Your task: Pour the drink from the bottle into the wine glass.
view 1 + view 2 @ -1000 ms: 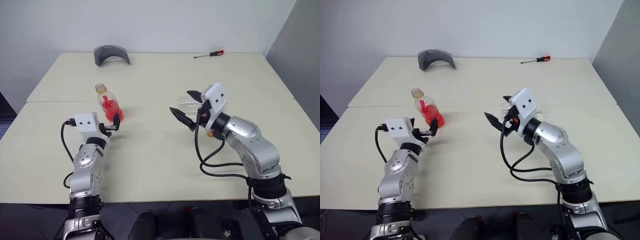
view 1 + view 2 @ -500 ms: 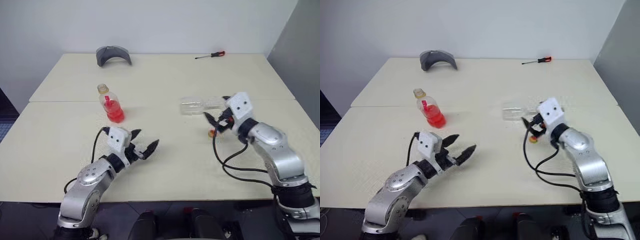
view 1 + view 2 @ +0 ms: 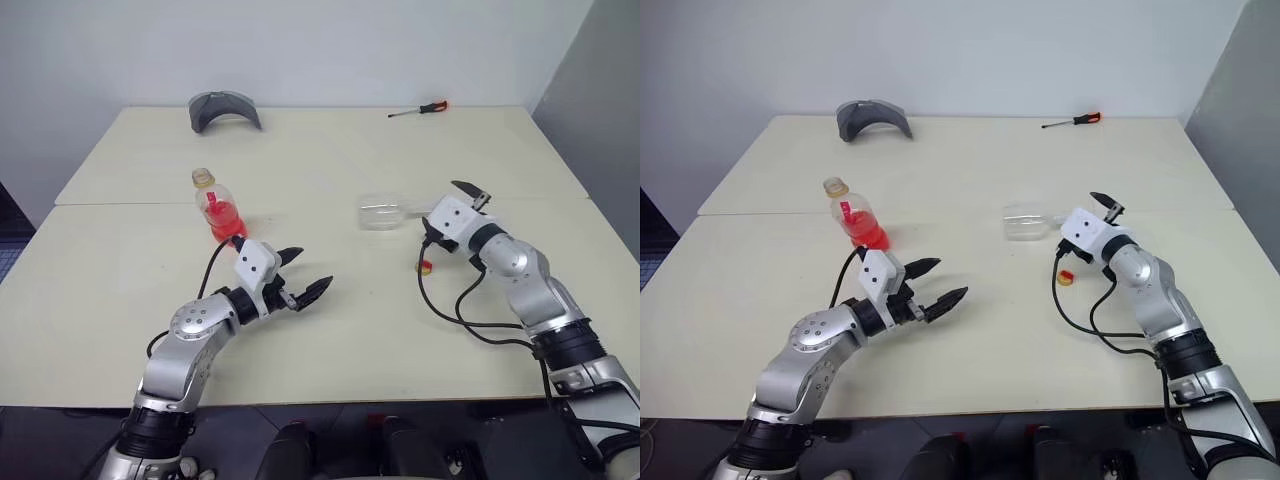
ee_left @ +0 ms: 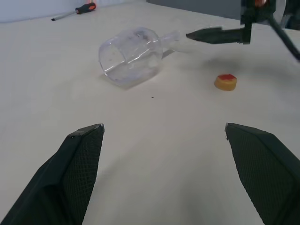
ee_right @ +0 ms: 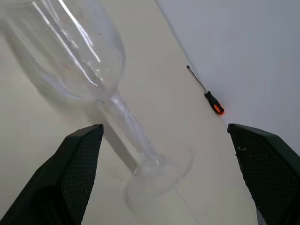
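Note:
The bottle (image 3: 214, 203) stands upright and uncapped on the table's left half, its lower part holding the red drink (image 3: 227, 224). The wine glass (image 3: 384, 213) lies on its side right of centre, its foot towards my right gripper (image 5: 165, 129). That gripper is open, with the stem (image 5: 125, 123) and foot lying between its fingers (image 5: 79, 178) but apart from them. My left gripper (image 3: 312, 268) is open and empty in front of and to the right of the bottle, pointing towards the glass (image 4: 131, 55). The yellow-and-red cap (image 3: 425, 266) rests on the table by the right gripper.
A grey curved object (image 3: 224, 108) sits at the back left, and a red-handled screwdriver (image 3: 420, 108) lies at the back right. A seam (image 3: 120, 203) runs across the table (image 3: 330, 340) between bottle and glass.
My left gripper has swung away from the bottle towards the table's middle. My right gripper has moved right and down, rolled, and now sits at the glass's foot end.

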`<state>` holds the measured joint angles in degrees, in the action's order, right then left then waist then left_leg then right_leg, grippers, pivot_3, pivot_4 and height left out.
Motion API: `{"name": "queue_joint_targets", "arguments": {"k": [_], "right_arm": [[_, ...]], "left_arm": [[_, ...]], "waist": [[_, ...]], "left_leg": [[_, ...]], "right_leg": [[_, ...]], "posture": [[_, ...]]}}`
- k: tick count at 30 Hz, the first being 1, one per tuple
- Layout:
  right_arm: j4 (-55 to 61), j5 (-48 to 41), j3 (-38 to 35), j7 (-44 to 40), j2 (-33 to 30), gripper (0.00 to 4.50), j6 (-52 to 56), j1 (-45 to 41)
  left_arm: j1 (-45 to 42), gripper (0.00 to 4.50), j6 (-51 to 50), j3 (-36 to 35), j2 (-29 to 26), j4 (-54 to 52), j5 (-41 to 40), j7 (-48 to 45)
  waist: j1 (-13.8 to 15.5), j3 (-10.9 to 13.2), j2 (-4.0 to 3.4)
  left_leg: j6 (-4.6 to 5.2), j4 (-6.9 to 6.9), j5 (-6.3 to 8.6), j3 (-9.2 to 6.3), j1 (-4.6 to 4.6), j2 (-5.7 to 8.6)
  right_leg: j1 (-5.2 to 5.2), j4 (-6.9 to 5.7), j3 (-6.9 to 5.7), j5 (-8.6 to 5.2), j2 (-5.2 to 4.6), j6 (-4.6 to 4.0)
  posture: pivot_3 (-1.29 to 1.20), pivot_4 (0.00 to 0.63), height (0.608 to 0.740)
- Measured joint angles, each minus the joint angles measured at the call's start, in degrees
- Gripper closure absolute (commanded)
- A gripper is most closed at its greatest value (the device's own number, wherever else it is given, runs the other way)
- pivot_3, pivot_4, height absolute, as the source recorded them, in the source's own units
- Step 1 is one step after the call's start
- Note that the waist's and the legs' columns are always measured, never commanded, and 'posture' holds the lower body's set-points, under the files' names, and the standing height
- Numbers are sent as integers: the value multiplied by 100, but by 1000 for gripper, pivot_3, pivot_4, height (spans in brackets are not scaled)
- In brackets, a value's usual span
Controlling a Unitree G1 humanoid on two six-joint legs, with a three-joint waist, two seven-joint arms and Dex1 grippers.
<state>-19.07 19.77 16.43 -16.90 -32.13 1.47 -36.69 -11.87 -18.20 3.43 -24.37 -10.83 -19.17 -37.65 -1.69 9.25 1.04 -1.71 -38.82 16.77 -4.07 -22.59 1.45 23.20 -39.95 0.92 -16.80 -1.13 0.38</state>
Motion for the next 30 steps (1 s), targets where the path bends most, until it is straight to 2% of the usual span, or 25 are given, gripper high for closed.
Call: {"name": "queue_joint_targets", "arguments": {"k": [16,22,30], "right_arm": [[-2627,590,288,251,671,0,-943,-1315],[-3483,895,479,695,939,0,-1139,-1750],[-4311,1658,963,1323,931,0,-1041,-2317]], "left_arm": [[89,71,80,3,207,6,168,255],[-2,71,82,-12,205,19,169,266],[-143,71,-6,13,282,35,163,300]], "waist": [[-13,0,0],[-17,0,-1],[-19,0,-1]], "left_leg": [[-17,1,-9,2,-1,-1],[-17,1,-10,3,-1,-1],[-18,1,-10,5,-1,-1]], "right_leg": [[1,-2,3,0,0,-1],[2,-3,5,1,0,-1],[3,-3,6,1,0,-1]], "posture": [[0,150,740],[0,150,740],[0,150,740]]}}
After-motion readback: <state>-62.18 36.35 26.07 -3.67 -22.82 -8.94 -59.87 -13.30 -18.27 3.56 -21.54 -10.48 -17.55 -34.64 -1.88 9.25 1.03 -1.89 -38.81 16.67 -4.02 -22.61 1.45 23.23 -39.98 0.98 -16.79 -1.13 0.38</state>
